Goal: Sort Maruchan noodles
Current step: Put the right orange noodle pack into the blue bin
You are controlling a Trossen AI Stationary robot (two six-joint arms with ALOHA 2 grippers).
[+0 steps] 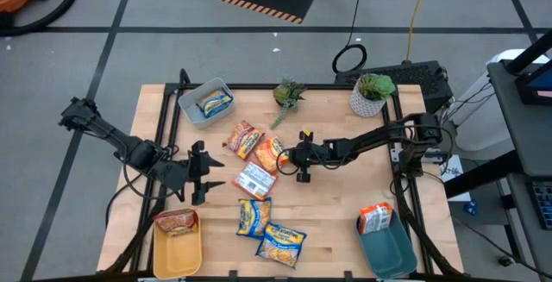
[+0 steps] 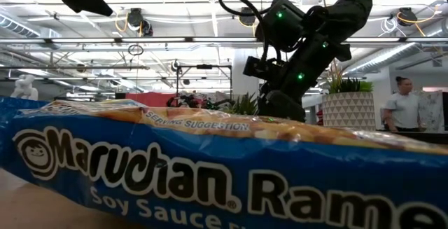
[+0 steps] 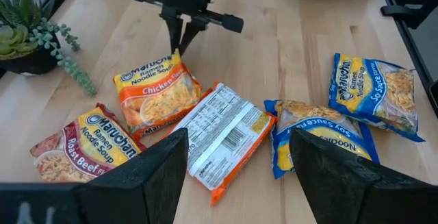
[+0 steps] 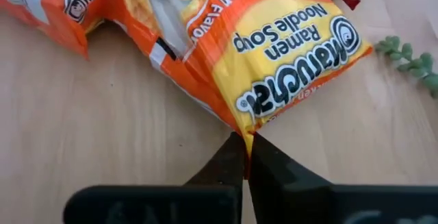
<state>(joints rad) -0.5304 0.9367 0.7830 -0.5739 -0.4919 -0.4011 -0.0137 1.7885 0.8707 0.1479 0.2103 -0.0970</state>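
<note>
Several Maruchan noodle packets lie on the wooden table (image 1: 345, 213). An orange chicken packet (image 1: 271, 153) sits in the middle, and my right gripper (image 1: 289, 156) is shut on its edge. Beside it are a red beef packet (image 1: 243, 135), an orange packet lying label-down (image 1: 254, 180) and two blue soy-sauce packets (image 1: 254, 217) (image 1: 281, 243). My left gripper (image 1: 203, 175) hangs open left of the pile, holding nothing. In the low view one blue packet (image 2: 210, 173) fills the foreground and hides my right gripper's fingers. My right gripper pinches the chicken packet's sealed end at a corner (image 4: 243, 133) between its two fingertips (image 4: 226, 162). The fingers slant down from the table's right side. The packet lies on the table, and its far part rests against the label-down orange packet (image 3: 226, 131).
A grey bin (image 1: 207, 101) at the far left holds a blue packet. A yellow bin (image 1: 177, 241) at the near left holds a red one, and a teal bin (image 1: 386, 241) at the near right an orange one. Two potted plants (image 1: 289, 97) (image 1: 371, 92) stand along the far edge.
</note>
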